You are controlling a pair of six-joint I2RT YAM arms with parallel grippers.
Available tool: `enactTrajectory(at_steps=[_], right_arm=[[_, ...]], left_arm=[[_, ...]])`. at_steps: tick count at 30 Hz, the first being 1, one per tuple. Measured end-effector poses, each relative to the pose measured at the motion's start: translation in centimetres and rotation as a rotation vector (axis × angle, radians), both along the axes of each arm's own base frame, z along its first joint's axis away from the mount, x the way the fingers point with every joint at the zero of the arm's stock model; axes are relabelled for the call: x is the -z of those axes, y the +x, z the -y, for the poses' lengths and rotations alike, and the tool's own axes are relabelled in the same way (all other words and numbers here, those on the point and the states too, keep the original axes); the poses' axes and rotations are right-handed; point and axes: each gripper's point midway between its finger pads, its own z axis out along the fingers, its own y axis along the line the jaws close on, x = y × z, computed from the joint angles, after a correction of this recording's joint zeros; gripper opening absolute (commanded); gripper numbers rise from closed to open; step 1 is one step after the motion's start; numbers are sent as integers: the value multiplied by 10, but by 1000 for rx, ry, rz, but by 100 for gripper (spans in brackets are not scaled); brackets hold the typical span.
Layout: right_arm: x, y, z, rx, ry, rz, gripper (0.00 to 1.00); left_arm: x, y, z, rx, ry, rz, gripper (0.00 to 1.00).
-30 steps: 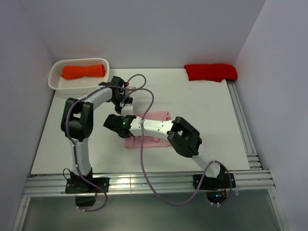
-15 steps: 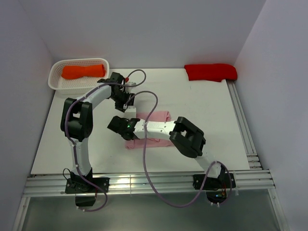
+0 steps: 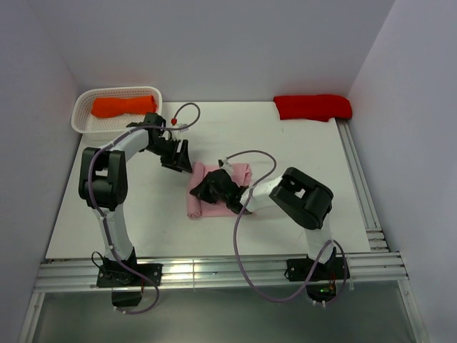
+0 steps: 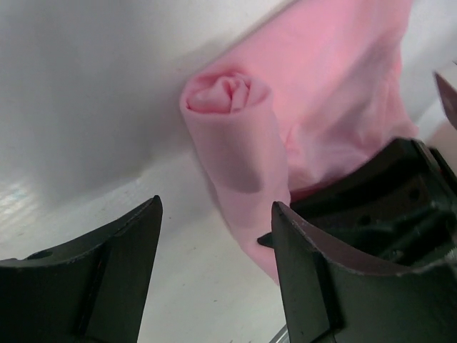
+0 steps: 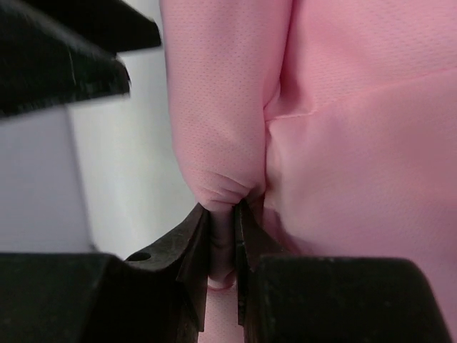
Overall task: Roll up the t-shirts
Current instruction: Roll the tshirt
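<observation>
The light pink t-shirt (image 3: 197, 194) lies mid-table with its left edge rolled into a tube; the roll's spiral end shows in the left wrist view (image 4: 227, 96). My right gripper (image 3: 211, 187) is shut on the roll, and its view shows the pink cloth (image 5: 221, 128) pinched between the jaws (image 5: 222, 236). My left gripper (image 3: 178, 158) is open and empty just left of the roll's far end, its fingers (image 4: 314, 271) apart over bare table. An orange t-shirt (image 3: 123, 106) lies in the basket. A bright red t-shirt (image 3: 313, 106) lies at the back right.
A white mesh basket (image 3: 84, 123) stands at the back left corner. Metal rails (image 3: 360, 186) run along the table's right and near edges. White walls close in the back and both sides. Purple cables loop over the arms above the pink shirt.
My right gripper turned in place over the pink shirt and now pinches its rolled left edge. The shirt's left side got rolled up. My left gripper opened near the roll's end.
</observation>
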Motion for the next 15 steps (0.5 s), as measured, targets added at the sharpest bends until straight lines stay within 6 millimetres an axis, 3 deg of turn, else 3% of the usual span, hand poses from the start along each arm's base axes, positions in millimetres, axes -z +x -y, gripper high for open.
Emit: enactTrajectory(at_steps=[6,9,13,15], right_arm=[[-1,3,-8,4,226,-31,8],[-2,0,-11,-5,278,-43,8],[-2,-5,-10,-13,307,-57,12],[-1,-5,-10,-14,302,-59,23]], left_arm=[[13,-21,8,26,-87,-46,67],[14,-22,13,25,-132,-47,66],[19,-15,16,3,-149,-35,55],[23,-12,16,-26,-140,-49,44]])
